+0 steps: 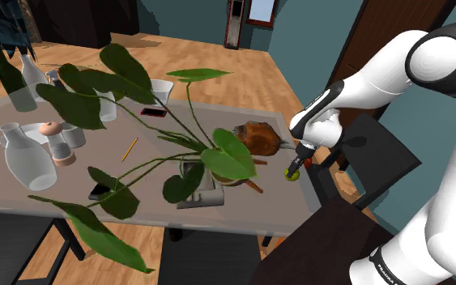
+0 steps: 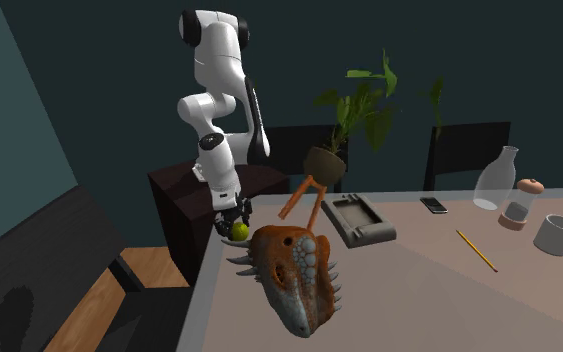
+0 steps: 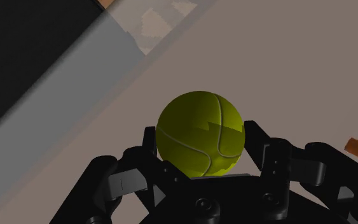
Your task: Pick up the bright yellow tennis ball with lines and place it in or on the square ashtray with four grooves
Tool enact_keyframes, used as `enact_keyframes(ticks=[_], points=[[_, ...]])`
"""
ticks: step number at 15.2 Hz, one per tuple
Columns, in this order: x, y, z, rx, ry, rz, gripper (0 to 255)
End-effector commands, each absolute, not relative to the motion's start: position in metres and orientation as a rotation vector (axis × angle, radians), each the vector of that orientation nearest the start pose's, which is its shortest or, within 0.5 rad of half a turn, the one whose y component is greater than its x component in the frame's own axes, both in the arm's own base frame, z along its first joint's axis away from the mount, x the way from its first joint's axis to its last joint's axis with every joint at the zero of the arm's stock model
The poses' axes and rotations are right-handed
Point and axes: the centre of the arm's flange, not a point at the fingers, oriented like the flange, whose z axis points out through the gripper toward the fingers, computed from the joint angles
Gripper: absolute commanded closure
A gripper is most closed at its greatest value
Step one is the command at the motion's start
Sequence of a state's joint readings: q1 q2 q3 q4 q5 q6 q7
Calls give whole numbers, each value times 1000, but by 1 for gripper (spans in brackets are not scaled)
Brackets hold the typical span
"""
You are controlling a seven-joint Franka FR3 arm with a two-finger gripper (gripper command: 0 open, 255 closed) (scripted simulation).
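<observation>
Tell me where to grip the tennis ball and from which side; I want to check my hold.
Grip the tennis ball across its widest middle, coming down from above. It is round, so any diameter serves, but a hold off centre could squeeze it out. The gripper looks placed so: its fingers clasp opposite sides near the middle.

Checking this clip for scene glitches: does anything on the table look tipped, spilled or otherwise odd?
Nothing looks spilled or broken. The oddities are a potted plant tilted on its wooden legs and a scaly orange dinosaur head lying on the table near its edge, close by the gripper, which clasps the tennis ball.
</observation>
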State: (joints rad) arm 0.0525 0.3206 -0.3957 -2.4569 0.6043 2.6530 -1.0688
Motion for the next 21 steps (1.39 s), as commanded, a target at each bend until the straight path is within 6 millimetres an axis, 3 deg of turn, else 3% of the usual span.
enact_keyframes(ticks=[1,4,21], points=[[429,-182,172,-2982,-286,-56,255],[429,-182,172,-2982,-286,-56,255],[429,-182,262,-2982,-286,-56,255]])
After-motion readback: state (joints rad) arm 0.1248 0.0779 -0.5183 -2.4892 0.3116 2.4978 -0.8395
